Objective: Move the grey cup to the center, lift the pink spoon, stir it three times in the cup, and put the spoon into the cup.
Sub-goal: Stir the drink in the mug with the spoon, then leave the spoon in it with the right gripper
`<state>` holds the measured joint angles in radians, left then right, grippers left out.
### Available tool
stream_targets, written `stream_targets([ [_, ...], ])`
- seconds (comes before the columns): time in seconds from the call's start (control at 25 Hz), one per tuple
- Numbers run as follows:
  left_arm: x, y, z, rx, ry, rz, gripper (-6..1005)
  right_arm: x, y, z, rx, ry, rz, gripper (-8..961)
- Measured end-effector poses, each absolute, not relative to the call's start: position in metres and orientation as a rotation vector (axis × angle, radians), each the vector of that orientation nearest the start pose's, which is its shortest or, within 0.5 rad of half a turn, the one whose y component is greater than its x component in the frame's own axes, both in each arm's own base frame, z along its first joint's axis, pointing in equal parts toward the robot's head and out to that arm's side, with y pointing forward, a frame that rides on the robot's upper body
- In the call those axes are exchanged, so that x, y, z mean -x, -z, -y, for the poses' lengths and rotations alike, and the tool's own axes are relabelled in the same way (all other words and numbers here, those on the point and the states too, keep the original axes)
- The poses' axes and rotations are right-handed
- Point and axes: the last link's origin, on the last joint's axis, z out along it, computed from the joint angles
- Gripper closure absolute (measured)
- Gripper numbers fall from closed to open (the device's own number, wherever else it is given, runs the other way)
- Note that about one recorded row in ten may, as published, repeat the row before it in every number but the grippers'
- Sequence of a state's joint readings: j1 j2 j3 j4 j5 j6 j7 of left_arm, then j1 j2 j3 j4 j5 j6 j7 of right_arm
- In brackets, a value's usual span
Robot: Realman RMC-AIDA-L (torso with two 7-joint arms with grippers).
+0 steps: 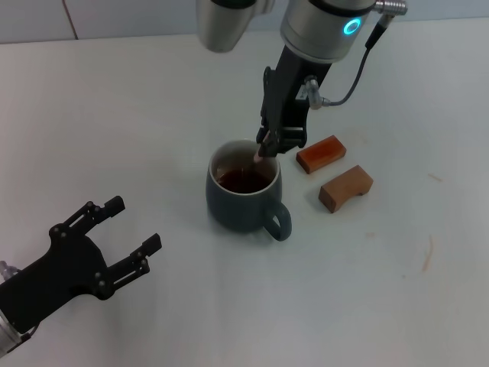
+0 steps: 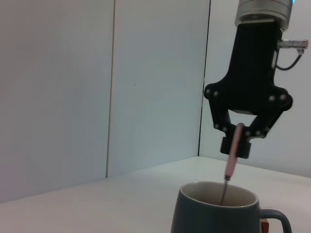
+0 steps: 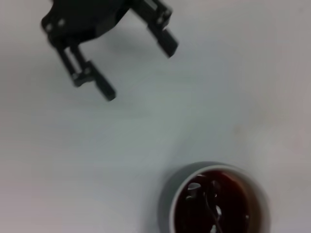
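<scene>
Clearly mid-stir: right hand (image 1: 269,145) pinched shut on the pink spoon (image 2: 233,149), held high on the handle and near upright so the metal neck drops straight into the grey cup (image 1: 243,197) without the fingers (image 2: 257,127) going near the liquid. Hangs directly above the cup's far rim, spoon tip down in the dark reddish-brown liquid (image 1: 243,179). Cup sits on the white table (image 1: 153,122) roughly at centre, loop handle pointing toward the robot's right, so likely already placed. Two brown wooden blocks (image 1: 335,170) just beside the cup on the right, not touching it. Left hand (image 1: 114,241) parked low on the left, fingers spread apart, holding nothing, well clear of the cup. Head view hides most of the spoon behind the hand; left wrist view gives the side-on look, showing pink handle clamped between the fingers and the neck crossing the rim. Right wrist view looks straight down into the cup: liquid surface, spoon bowl submerged, plus the left hand farther off. Stir count not readable.
</scene>
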<state>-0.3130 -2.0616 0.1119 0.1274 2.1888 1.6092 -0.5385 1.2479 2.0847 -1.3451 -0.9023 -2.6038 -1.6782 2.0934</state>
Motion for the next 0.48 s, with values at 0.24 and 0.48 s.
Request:
stream_targets([
  [0.24, 0.3288, 0.0420, -0.2222, 2.349, 0.895, 0.427, 180, -0.0374, 0.0386, -0.3950, 2.974, 0.840, 0.024, 829],
  [0.48, 0.3290, 0.0415, -0.2223, 2.350, 0.894, 0.424, 180, -0.0408, 0.0398, -0.3947, 2.974, 0.815, 0.003, 828],
])
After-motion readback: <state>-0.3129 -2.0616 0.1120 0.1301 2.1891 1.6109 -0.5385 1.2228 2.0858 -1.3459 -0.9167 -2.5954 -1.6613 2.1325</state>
